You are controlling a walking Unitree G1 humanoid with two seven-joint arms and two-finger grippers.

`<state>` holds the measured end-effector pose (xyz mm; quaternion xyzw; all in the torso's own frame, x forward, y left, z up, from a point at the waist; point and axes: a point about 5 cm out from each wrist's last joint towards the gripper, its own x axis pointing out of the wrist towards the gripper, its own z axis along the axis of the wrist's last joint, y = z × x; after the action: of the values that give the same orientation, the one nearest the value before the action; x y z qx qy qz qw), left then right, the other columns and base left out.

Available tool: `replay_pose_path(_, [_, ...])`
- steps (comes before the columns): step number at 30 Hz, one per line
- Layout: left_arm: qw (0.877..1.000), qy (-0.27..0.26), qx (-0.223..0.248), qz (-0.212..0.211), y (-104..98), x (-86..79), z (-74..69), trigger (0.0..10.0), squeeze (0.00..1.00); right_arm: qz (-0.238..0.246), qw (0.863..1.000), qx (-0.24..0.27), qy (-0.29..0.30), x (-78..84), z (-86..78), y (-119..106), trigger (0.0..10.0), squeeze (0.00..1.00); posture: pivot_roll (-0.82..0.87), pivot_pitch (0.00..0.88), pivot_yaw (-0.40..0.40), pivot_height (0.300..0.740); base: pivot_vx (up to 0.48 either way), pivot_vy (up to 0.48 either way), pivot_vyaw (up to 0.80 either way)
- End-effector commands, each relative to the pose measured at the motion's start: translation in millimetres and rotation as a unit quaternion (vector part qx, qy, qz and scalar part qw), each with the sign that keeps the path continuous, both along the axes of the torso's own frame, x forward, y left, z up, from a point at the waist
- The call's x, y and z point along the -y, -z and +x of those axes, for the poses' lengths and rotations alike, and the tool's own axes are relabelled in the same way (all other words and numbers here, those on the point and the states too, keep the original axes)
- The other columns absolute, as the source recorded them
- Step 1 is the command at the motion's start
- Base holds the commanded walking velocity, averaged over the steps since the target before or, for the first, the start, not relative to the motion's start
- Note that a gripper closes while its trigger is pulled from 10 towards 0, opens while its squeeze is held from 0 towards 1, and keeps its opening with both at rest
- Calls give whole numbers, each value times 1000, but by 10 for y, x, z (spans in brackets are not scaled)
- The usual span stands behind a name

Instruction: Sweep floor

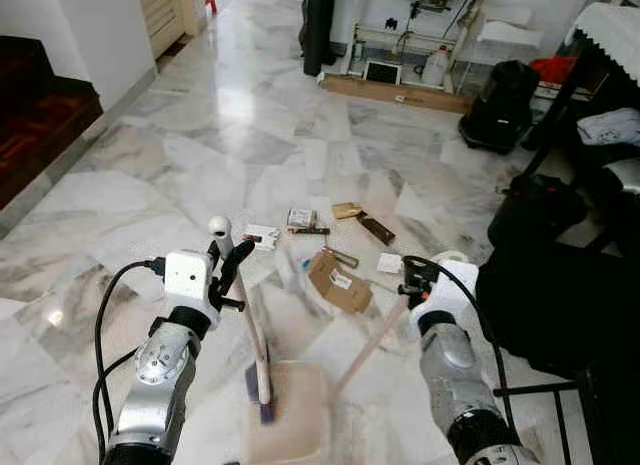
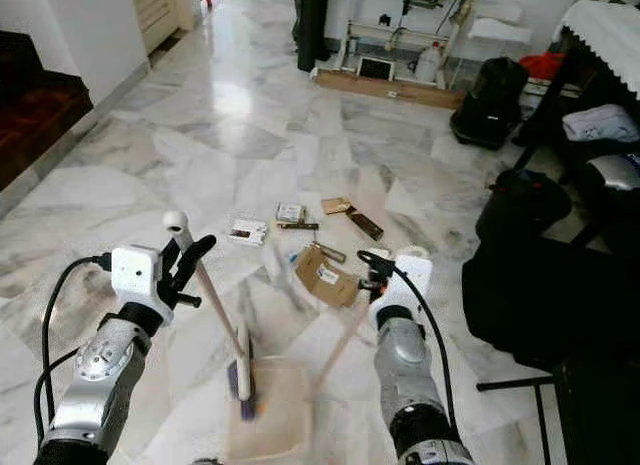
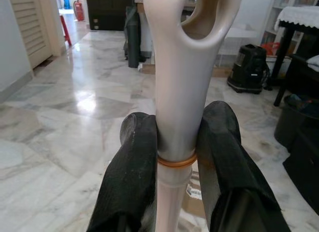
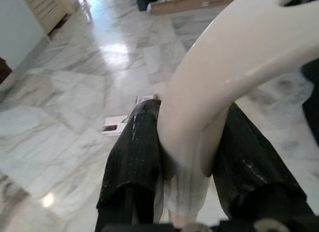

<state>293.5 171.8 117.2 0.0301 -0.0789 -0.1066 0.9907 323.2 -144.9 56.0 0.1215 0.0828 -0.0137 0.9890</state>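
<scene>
Up close, wrist views show left jaws (image 3: 182, 162) clamping broom handle (image 3: 182, 92), right jaws (image 4: 187, 157) dustpan handle (image 4: 224, 77).

Glossy marble floor (image 1: 200, 175) carries scattered cardboard scraps (image 1: 338, 281) and a dustpan (image 1: 290, 415).

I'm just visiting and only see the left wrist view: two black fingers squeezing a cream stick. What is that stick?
Observer: It is the handle of a small broom; the left tool grips it near the top, and the brush end rests in a beige dustpan.
Operator: Is the other arm doing anything?
Observer: The right tool is closed on the dustpan handle.
Operator: What needs sweeping?
Observer: Cardboard scraps and small boxes lie scattered on the marble floor just ahead of the dustpan.
</scene>
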Motion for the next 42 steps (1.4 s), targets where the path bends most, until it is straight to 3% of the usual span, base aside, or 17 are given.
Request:
replay_pose_path(1, [1000, 9, -1, 2, 1, 36, 14, 10000, 0, 22, 999, 28, 16, 89, 72, -157, 10000, 0, 71, 87, -96, 740, 0, 0, 0])
replay_pose_path(6, [1000, 15, -2, 18, 17, 50, 9, 10000, 0, 56, 998, 19, -6, 41, 91, -202, 10000, 0, 69, 89, -94, 740, 0, 0, 0])
replay_pose_path(14, [1000, 12, -3, -2, 16, 60, 3, 10000, 0, 51, 998, 16, -24, -18, 85, -204, 10000, 0, 76, 81, -93, 740, 0, 0, 0])
replay_pose_path(19, [998, 0, -5, -55, -13, 89, 27, 10000, 0, 49, 998, 10, -34, -68, 77, -209, 10000, 0, 76, 76, -92, 740, 0, 0, 0])
replay_pose_path(20, [998, -5, -6, -67, -17, 75, 32, 10000, 0, 50, 998, 11, -35, -75, 79, -213, 10000, 0, 76, 76, -92, 740, 0, 0, 0])
replay_pose_path(21, [994, -19, -9, -106, -25, 23, 46, 10000, 0, 50, 998, 11, -38, -85, 82, -217, 10000, 0, 75, 74, -92, 740, 0, 0, 0])
replay_pose_path(26, [985, -43, -14, -168, -42, -66, 83, 10000, 0, 49, 998, 9, -41, -83, 81, -211, 10000, 0, 77, 70, -92, 740, 0, 0, 0])
replay_pose_path(42, [970, -55, -30, -234, -22, -27, 117, 10000, 0, 43, 998, 8, -53, -120, 89, -230, 10000, 0, 74, 64, -95, 740, 0, 0, 0])
